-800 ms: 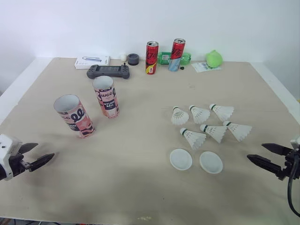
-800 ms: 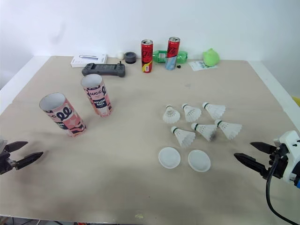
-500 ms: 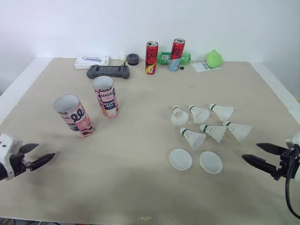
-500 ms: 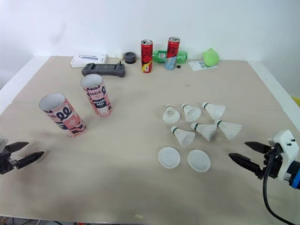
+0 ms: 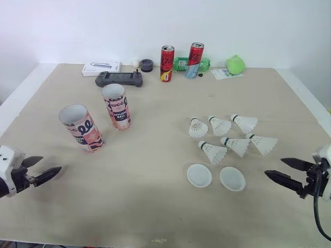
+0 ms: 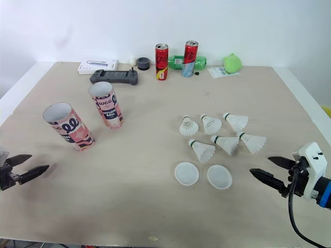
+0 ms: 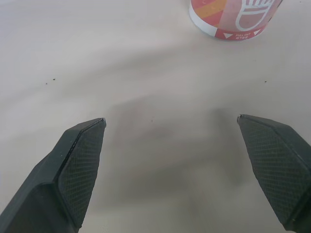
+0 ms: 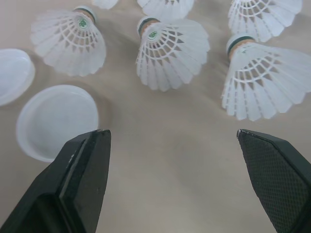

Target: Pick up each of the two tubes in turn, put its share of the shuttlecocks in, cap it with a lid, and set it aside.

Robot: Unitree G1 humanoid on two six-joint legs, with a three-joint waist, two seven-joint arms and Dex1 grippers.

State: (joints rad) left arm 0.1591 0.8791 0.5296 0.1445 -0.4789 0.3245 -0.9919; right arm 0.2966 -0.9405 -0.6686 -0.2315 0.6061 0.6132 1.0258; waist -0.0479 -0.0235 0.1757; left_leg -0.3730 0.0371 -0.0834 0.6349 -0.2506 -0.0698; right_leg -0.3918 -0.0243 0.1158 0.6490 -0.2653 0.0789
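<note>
Along the far edge of the beige table (image 5: 155,160) we see a row of odds and ends. Toward the left lies a flat white box (image 5: 102,67), with a dark grey handheld game controller (image 5: 119,79) just in front of it. Beside them sit a small white ball (image 5: 135,63) and a dark round piece (image 5: 147,65). Two red drink cans (image 5: 167,63) (image 5: 195,60) stand upright, and a green plastic bottle (image 5: 182,64) lies behind them. Further right are a round green object (image 5: 236,64) and a small printed packet (image 5: 224,74).

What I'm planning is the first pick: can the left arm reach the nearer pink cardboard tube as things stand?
Probably yes: the left gripper, jaws open, faces the nearer pink cardboard tube with only bare table between.
</note>
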